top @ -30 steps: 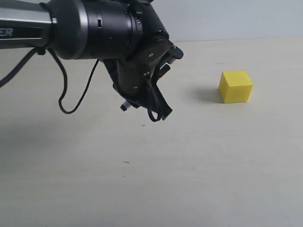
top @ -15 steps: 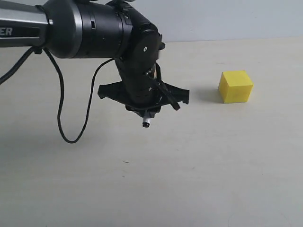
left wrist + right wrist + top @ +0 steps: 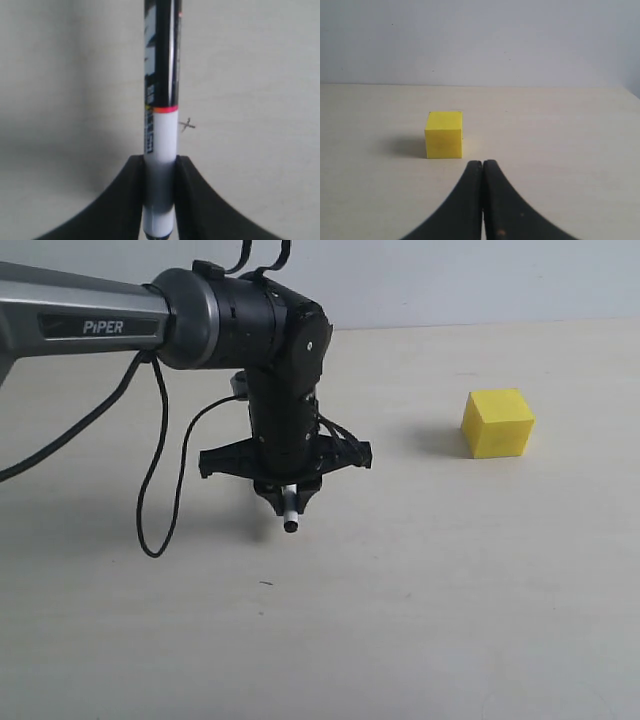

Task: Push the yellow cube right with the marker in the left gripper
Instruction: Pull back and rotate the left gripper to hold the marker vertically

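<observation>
Exterior view. Shows the left gripper (image 3: 288, 492) pointing straight down over the worktop (image 3: 420, 600), at the end of a grey arm (image 3: 90, 325) lettered "PiPER". Pinches the marker (image 3: 290, 514) between its two black fingers, with only a short white stretch and the black end poking out below. Cannot tell whether that end touches the worktop or hangs just above it. Places the yellow cube (image 3: 497, 423) well apart from the gripper, off to the right, flat on the worktop with a soft shadow at its left side. Loops a black cable (image 3: 150, 510) down from the arm on the left.

Left wrist view. Looks along the marker (image 3: 161, 90) from between the fingers (image 3: 122, 200). Clamps the white barrel from both sides; beyond the grip comes a thin red band, then the black part. Catches a small cross mark (image 3: 187, 125) on the worktop just beside the marker.

Right wrist view. Shows the right gripper (image 3: 482, 163) with its two dark fingers pressed together tip to tip. Sets the yellow cube (image 3: 444, 135) ahead of those fingertips, near but apart from them, resting on the worktop (image 3: 560, 150) in front of a plain pale wall (image 3: 480, 40).
</observation>
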{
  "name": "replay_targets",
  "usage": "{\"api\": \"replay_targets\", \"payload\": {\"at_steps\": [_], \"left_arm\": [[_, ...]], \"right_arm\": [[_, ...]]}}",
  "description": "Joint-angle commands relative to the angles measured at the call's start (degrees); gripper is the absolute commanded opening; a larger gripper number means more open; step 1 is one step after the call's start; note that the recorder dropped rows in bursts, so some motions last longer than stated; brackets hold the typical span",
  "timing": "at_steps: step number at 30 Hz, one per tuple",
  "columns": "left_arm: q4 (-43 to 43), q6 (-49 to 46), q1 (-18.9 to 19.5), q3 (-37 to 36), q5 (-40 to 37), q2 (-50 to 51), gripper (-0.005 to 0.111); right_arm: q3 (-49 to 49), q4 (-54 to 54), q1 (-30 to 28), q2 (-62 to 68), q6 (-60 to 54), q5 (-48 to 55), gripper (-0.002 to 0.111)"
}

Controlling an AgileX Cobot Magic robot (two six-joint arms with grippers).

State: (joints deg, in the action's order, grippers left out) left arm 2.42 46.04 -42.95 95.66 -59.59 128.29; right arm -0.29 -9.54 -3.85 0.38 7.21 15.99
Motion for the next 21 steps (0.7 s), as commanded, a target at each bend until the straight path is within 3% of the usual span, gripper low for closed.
{"api": "replay_targets", "payload": {"at_steps": [1, 21], "left_arm": [[-0.67, 1.11, 0.06, 0.32, 1.2, 0.75, 0.0], [-1.51, 3.65, 0.06, 0.32, 3.03, 2.04, 0.0]], "right_arm": [[0.29, -0.04, 0.22, -0.38, 0.12, -0.74, 0.0], [0.29, -0.04, 0.22, -0.38, 0.12, -0.74, 0.0]]}}
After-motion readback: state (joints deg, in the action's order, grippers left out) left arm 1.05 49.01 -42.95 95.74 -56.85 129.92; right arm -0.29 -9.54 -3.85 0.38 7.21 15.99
